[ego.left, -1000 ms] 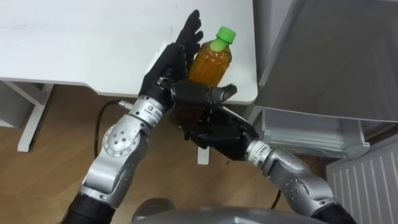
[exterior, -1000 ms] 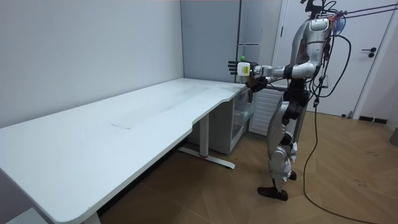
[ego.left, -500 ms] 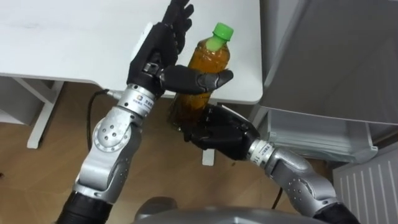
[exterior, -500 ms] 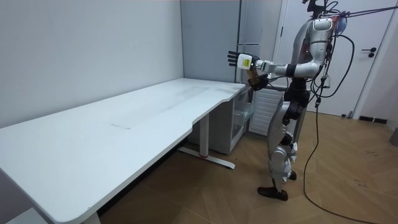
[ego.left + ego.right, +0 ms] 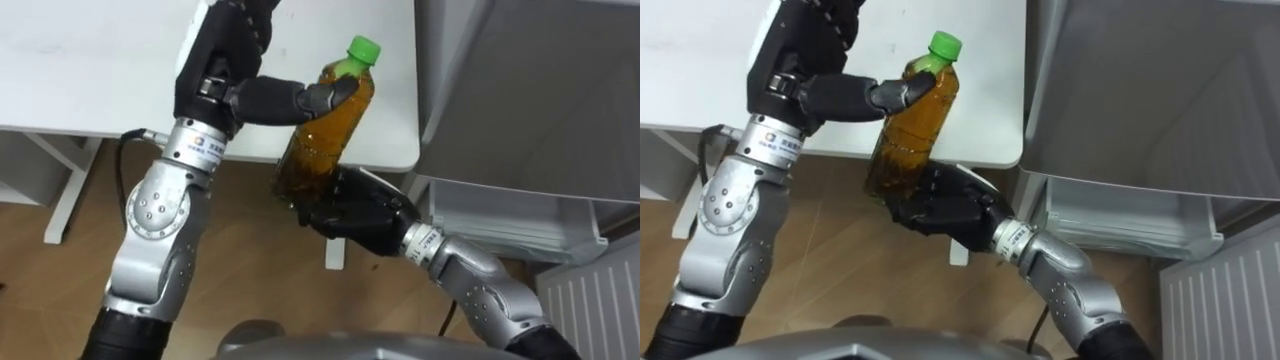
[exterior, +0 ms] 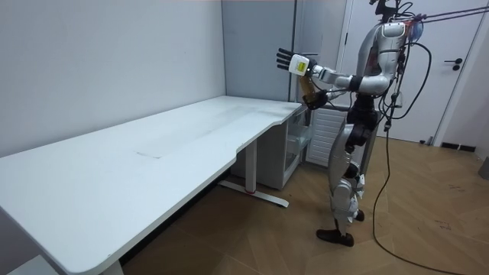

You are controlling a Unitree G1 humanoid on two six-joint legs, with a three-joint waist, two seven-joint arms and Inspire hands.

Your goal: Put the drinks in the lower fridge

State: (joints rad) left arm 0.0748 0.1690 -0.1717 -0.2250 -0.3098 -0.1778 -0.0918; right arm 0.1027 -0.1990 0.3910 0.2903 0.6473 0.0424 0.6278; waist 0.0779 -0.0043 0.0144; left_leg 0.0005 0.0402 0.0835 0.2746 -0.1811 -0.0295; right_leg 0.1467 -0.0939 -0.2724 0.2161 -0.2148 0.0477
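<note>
Left eye view puts my right hand's fingers [image 5: 322,203] at the heart of it: they are curled tight round the lower body of the bottle [image 5: 325,130], with the base sticking out past my right hand [image 5: 360,215], and the whole weight sits in that grip. My left hand [image 5: 222,70] is up beside the bottle's shoulder with its fingers straight and apart, gripping nothing; just its thumb [image 5: 285,97] reaches across and touches the bottle below the green cap [image 5: 365,47]. The bottle is amber and full. Its long axis leans, base low and toward me, cap high and tipped to my right, and it hangs in the air in front of the corner of the white table [image 5: 90,60], touching no part of it. The lower fridge [image 5: 500,215] lies to my right and below the bottle, open under the grey upper door [image 5: 530,90], near but apart from my right hand. I judge that the next move turns on this: the drink lies on the fridge side of me, in the nearer hand, so the right arm alone can carry it down and rightward once the left thumb is off. In the room view I stand upright at the table's end, beside the fridge, left hand [image 6: 289,59] raised.
</note>
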